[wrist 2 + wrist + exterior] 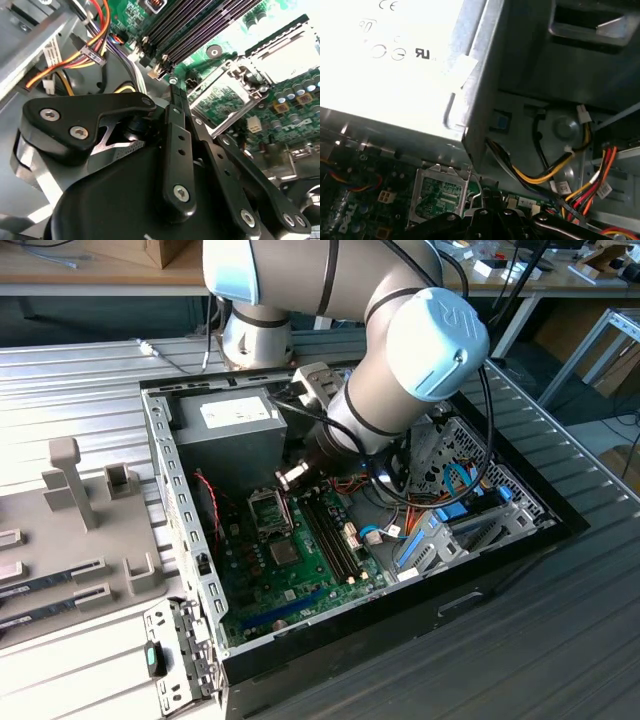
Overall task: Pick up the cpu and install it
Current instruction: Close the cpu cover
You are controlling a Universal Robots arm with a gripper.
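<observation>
**The cpu and its surroundings.** The cpu [283,480] cannot be picked out with certainty. A small pale piece at the very tip of the gripper [288,477] in the exterior view is not held in the jaws. The jaws are pressed together with nothing between them.

The gripper hangs inside the open computer case [190,540]. It is just above the upper corner of the socket frame [270,510], on the side toward the memory slots [330,530].

In the second wrist view the gripper [172,82] narrows to a tip close beside the socket frame [220,97]. The square metal surround of that frame encloses a green patterned field. The first wrist view shows the same socket frame [442,195] just beyond the dark body of the gripper [485,217].

The socket frame sits on the green motherboard [300,585], with the long dark memory slots [200,30] running alongside it. A smaller dark square chip [285,553] lies on the board below the socket frame.

The grey power supply [225,420] fills the corner of the case behind the socket frame, and its pale labelled face [385,60] looms close in the first wrist view. Bundled red, yellow and orange cables [555,172] run beside it.

The arm [400,370] reaches down into the case from above. Outside the case, at the exterior view's left, a grey fixture [70,490] with upright posts rests on the ribbed table [80,380].
</observation>
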